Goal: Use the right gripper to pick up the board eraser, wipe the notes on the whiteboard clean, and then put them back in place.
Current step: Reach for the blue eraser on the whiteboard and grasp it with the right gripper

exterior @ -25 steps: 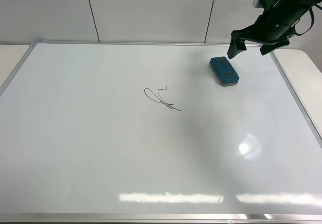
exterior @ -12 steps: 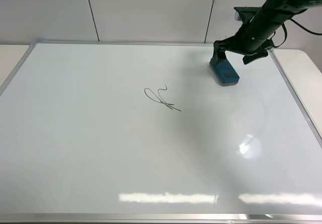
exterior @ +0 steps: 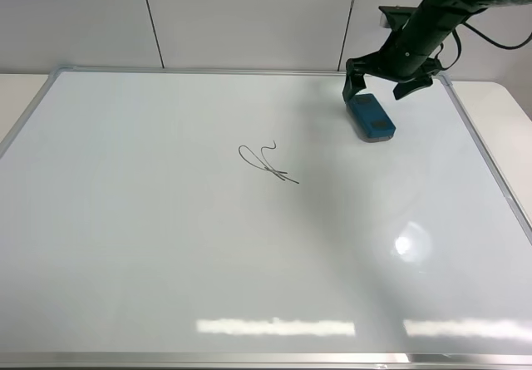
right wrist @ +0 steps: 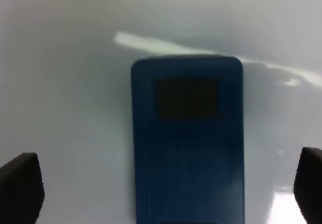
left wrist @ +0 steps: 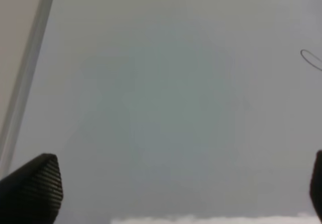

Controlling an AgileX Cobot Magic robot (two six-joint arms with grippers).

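1. Fingers of the right gripper are spread wide, one dark tip on each side of the board eraser; neither tip touches it, and nothing is held.
2. Between the two tips, the right wrist view shows the eraser's teal body lying flat, with one dark grey patch on its top; whether the tips have reached its level cannot be told.
3. Under the fingers, the eraser rests on the whiteboard, its far end nearest them; the silver frame runs close by on the outer side.
4. Well apart from those fingers, toward the board's middle, lie the notes — a thin black looping scribble, whole.
5. Away from all this, the left gripper also has its fingers wide apart over bare board, nothing between them; a loop of the scribble shows beyond one tip, the frame beyond the other.
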